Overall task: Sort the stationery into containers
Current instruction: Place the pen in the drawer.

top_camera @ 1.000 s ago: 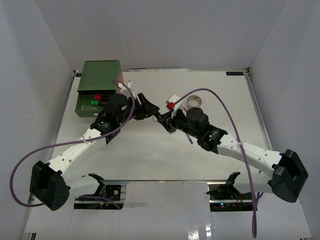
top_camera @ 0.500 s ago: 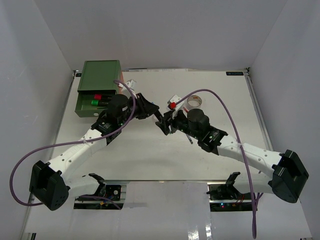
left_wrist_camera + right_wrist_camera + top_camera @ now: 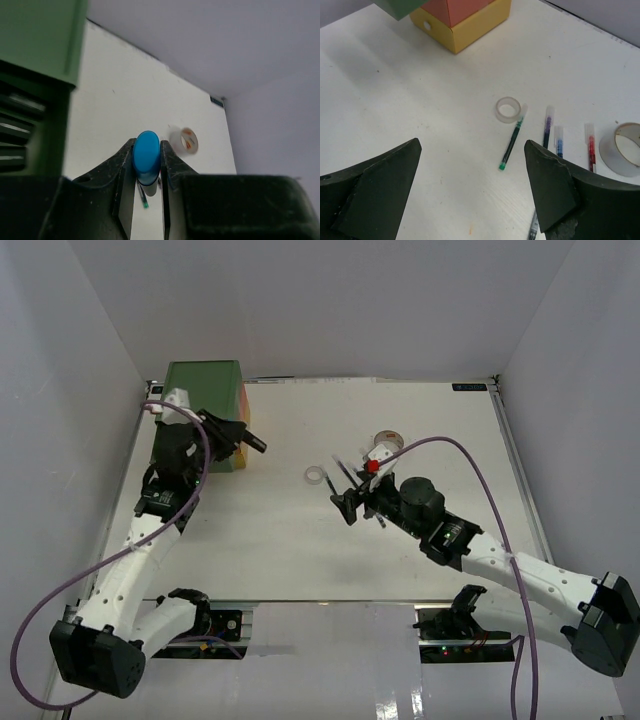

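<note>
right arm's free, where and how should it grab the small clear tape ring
Come straight down on the clear tape ring: it lies flat, hole up. Probably pinch its wall, one of the jaws inside the hole, on the side away from the green-tipped pen beside it.

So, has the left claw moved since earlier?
Yes: the left claw, gripping a blue-capped marker, swung left from mid-table to the green-topped stacked drawer chest.

Robotics lab: white-walled enclosure (image 3: 320, 310) around table (image 3: 300, 550).

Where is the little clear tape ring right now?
The clear tape ring lies on the table mid-frame in the right wrist view, beside a green-tipped pen.
</note>
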Tool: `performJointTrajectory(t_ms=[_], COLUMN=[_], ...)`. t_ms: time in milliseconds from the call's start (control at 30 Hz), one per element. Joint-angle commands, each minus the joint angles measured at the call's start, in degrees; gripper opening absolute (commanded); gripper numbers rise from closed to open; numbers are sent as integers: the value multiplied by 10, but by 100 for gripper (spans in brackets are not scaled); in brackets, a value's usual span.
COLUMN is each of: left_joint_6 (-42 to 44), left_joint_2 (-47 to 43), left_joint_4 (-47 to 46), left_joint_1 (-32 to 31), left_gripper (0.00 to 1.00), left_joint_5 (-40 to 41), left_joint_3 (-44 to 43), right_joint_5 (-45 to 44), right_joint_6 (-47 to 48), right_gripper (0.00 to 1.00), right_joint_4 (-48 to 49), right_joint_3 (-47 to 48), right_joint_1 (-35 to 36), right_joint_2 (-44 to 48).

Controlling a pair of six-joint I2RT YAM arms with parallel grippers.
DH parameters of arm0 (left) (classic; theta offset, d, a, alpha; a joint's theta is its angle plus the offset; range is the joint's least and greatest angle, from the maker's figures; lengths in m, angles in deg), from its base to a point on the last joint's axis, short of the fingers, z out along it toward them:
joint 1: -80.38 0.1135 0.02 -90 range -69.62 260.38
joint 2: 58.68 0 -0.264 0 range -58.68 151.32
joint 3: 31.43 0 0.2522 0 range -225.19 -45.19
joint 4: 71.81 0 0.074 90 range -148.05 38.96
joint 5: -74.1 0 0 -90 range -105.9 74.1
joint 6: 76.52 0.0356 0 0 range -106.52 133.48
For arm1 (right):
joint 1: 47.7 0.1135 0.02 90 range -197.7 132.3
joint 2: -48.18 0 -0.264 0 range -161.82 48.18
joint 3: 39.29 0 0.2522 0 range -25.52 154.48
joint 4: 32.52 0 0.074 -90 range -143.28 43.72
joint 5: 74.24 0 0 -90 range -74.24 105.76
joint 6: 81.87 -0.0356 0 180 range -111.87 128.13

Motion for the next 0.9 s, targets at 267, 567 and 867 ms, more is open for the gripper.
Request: performJointTrajectory(t_ms=[267,567,867], left_joint_6=[-3,-13,5], left_joint_2=[-10,66,98], left_joint_4=[40,5,30], left_joint_1=[232,305,315], left_gripper=[25,39,78], left_joint_5=[-94,-168,-143], left_joint_3=[-32,-25,-46], right_joint_5=[-49,-46,-54], right_joint_6=[-2,0,6], right_gripper=[90,90,90], right_joint_4=[-21,-28,-30], right_joint_3=[-60,-89,-99], right_joint_1=[3,2,2], right_joint_2=[96,114,127])
